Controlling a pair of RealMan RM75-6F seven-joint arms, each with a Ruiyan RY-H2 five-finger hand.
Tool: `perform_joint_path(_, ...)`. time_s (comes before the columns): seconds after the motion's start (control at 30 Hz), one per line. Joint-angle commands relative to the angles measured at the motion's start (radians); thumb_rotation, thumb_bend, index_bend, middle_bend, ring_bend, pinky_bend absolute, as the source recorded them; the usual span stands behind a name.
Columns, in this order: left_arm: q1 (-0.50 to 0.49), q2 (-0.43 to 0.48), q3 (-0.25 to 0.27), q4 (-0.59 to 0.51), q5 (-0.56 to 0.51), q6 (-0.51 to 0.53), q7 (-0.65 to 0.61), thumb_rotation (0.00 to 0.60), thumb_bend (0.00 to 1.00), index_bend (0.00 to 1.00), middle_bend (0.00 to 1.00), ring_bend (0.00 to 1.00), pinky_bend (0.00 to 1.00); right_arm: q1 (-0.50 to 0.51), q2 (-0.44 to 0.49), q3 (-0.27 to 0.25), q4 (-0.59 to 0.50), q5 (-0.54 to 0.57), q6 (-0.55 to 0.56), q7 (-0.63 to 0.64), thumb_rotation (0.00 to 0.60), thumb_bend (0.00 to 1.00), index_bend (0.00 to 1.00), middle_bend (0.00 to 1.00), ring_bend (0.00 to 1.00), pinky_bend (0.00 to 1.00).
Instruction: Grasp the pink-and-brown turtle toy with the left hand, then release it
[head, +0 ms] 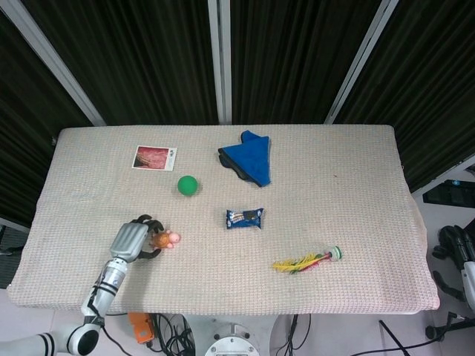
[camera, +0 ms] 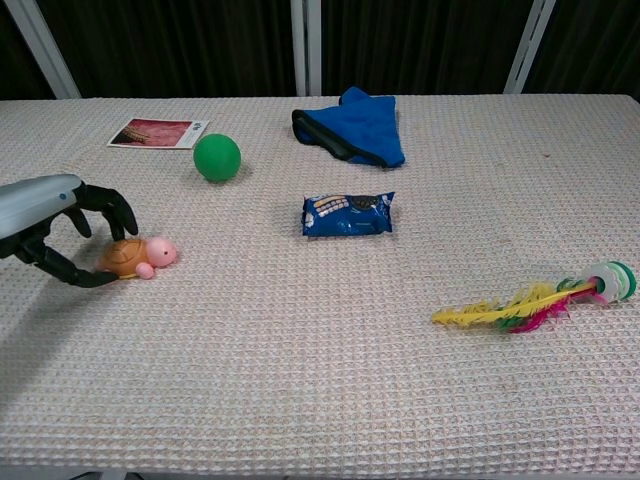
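The pink-and-brown turtle toy (head: 164,239) (camera: 136,256) lies on the table cloth near the front left, its pink head pointing right. My left hand (head: 132,241) (camera: 60,225) is just to its left, fingers spread and arched over the turtle's shell. The thumb reaches along the cloth to the turtle's rear edge, and nothing is gripped. My right hand (head: 451,248) hangs off the table's right side, seen only in the head view, and its finger pose is unclear.
A green ball (camera: 217,157) and a photo card (camera: 157,132) lie behind the turtle. A blue snack packet (camera: 348,214) sits mid-table, a blue cloth (camera: 355,130) behind it, and a feather shuttlecock (camera: 540,300) at the right.
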Motion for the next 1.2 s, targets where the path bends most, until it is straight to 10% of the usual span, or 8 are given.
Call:
perform_joint_path(0.03, -0.002, -0.015, -0.008, 0.012, -0.011, 0.005, 0.016, 0.6, 0.24, 0.48, 0.51, 0.21, 0.37, 0.001, -0.001, 0.0, 0.003, 0.001, -0.003, 0.002, 0.6, 0.23, 0.0, 0.0, 0.0, 0.0)
perform_joint_path(0.6, -0.006, -0.05, -0.026, 0.018, -0.064, 0.012, 0.083, 0.6, 0.38, 0.73, 0.75, 0.43, 0.41, 0.001, -0.006, -0.001, 0.016, 0.003, -0.008, 0.015, 0.6, 0.23, 0.0, 0.0, 0.0, 0.0)
perform_joint_path(0.9, 0.015, 0.064, 0.003, -0.1, 0.027, 0.064, 0.052, 0.6, 0.17, 0.13, 0.06, 0.01, 0.18, -0.005, 0.004, -0.002, -0.004, -0.011, 0.016, 0.009, 0.6, 0.23, 0.0, 0.0, 0.0, 0.0)
perform_joint_path(1.2, 0.164, 0.261, 0.077, -0.195, 0.191, 0.346, 0.062, 0.6, 0.15, 0.09, 0.0, 0.0, 0.04, -0.001, 0.0, -0.006, -0.036, -0.042, 0.038, -0.016, 0.6, 0.23, 0.0, 0.0, 0.0, 0.0)
